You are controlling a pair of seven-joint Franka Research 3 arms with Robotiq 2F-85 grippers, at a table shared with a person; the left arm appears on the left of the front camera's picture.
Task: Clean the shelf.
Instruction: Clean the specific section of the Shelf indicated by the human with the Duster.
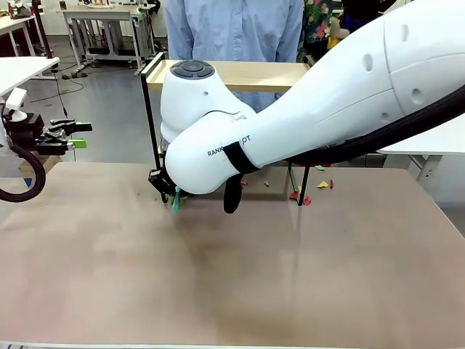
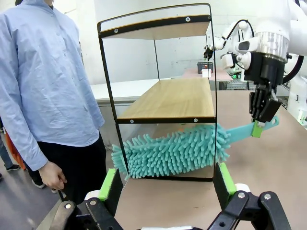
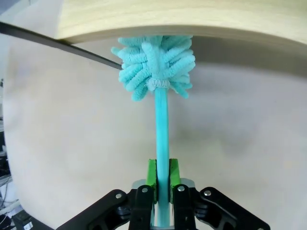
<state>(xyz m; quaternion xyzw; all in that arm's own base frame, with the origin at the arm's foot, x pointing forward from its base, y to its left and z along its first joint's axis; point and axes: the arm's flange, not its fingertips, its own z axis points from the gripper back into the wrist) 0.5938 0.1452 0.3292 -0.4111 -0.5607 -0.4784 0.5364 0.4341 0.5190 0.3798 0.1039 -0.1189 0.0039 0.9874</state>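
The shelf (image 2: pixel 168 98) stands at the table's far side, its top board (image 1: pixel 247 74) level with the person's waist. A teal fluffy duster (image 2: pixel 172 151) lies in the space under the lower board (image 3: pixel 192 19), just above the table. My right gripper (image 2: pixel 261 125) is shut on the duster's handle (image 3: pixel 162 139), beside the shelf's end; in the front view it (image 1: pixel 173 196) sits low behind my own right arm. My left gripper (image 1: pixel 78 134) hovers open at the far left, off the table's edge, facing the shelf's side, its green pads (image 2: pixel 112 184) wide apart.
A person in a blue shirt (image 1: pixel 232 29) stands right behind the shelf, one hand (image 2: pixel 53 176) hanging near its corner. Small coloured paper scraps (image 1: pixel 320 185) lie on the brown table (image 1: pixel 290 276) by the shelf's right leg. White tables stand farther off.
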